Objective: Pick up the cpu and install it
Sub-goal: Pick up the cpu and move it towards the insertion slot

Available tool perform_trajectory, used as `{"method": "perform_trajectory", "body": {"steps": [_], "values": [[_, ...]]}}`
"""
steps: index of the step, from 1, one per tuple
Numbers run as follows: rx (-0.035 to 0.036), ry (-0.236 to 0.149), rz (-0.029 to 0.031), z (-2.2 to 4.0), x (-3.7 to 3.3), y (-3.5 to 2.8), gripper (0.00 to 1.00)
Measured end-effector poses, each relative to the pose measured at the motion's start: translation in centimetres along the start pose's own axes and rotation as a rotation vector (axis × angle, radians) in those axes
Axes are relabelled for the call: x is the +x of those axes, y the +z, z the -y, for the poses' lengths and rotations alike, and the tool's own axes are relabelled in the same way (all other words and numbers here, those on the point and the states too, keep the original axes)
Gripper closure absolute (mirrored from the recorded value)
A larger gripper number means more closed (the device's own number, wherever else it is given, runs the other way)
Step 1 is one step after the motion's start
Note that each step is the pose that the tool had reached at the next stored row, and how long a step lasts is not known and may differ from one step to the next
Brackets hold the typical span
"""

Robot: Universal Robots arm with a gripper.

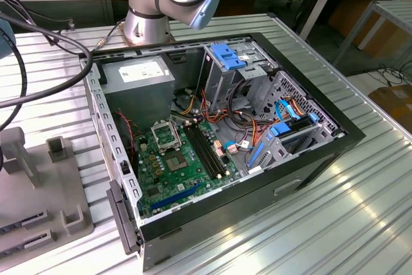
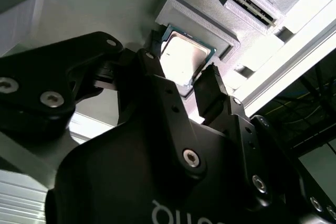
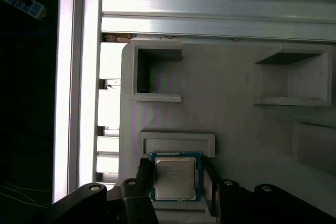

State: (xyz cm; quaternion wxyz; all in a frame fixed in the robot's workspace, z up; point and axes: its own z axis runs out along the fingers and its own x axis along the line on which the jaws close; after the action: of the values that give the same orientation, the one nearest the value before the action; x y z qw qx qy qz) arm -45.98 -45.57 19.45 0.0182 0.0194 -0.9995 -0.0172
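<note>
The cpu [image 3: 176,178] [image 2: 184,56] is a small square chip with a dull silver top and a thin green rim. It lies flat in a shallow pocket of a grey holder block [image 3: 236,124] [image 2: 199,22]. My gripper [image 3: 177,174] [image 2: 181,74] hangs right over it, part shut, with one black finger [image 3: 145,174] [image 2: 212,85] on each of two opposite edges of the chip. In the exterior view the green motherboard [image 1: 183,165] lies inside the open computer case [image 1: 309,159], and its square metal socket frame [image 1: 165,134] sits near the board's far end.
The grey holder block [image 1: 58,185] sits at the exterior view's left, beside the case, with raised posts and other recessed pockets [image 3: 157,74]. The arm's base [image 1: 148,20] stands behind the case. Black cables [image 1: 45,37] loop over the ribbed aluminium table [image 1: 360,210].
</note>
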Motion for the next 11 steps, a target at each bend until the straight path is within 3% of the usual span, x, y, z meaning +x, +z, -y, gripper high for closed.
{"method": "perform_trajectory", "body": {"steps": [1,8,9,10,11], "values": [[0.0,0.0,0.0,0.0,0.0,0.0,0.44],[0.0,-0.002,-0.0001,0.0,0.01,0.09,0.45],[-0.0011,-0.002,-0.0006,-0.01,0.0,-0.2,0.54],[-0.0013,-0.002,-0.0036,-0.04,0.03,-1.14,0.54],[-0.0012,-0.002,-0.0039,-0.04,0.03,-1.15,0.54]]}}
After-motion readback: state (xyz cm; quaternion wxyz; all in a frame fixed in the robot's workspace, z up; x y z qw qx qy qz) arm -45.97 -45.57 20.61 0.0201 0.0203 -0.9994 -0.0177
